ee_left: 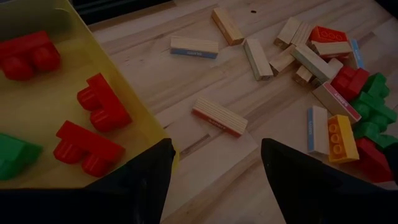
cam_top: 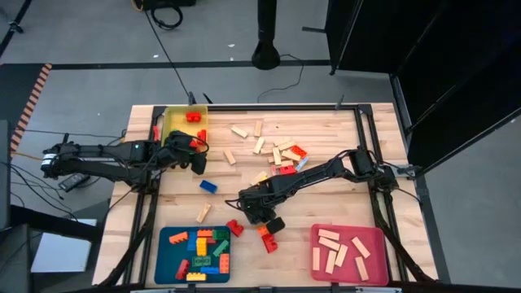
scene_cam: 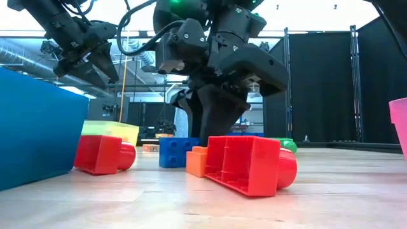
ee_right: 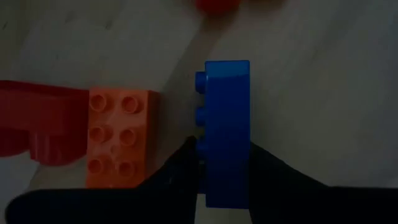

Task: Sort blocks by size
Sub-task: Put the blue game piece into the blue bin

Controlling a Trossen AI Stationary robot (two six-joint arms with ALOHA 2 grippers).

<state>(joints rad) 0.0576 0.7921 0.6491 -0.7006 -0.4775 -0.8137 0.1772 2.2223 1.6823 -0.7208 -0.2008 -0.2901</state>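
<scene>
While gripping a blue block (ee_right: 227, 124), right tool (ee_right: 225, 165) crowds orange block (ee_right: 118, 137).

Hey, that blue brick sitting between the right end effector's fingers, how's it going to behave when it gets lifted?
The blue brick looks like rigid moulded plastic, so it probably stays stiff and feels light. The right end effector has its fingers against the studded top and the underside, so it might slip or swivel. Only one end sits between the fingers, so the far end may droop.

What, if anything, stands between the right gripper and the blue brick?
Nothing visible. The right gripper has its fingers against both sides of the blue brick. The orange brick lies beside it, clear of the grip.
</scene>
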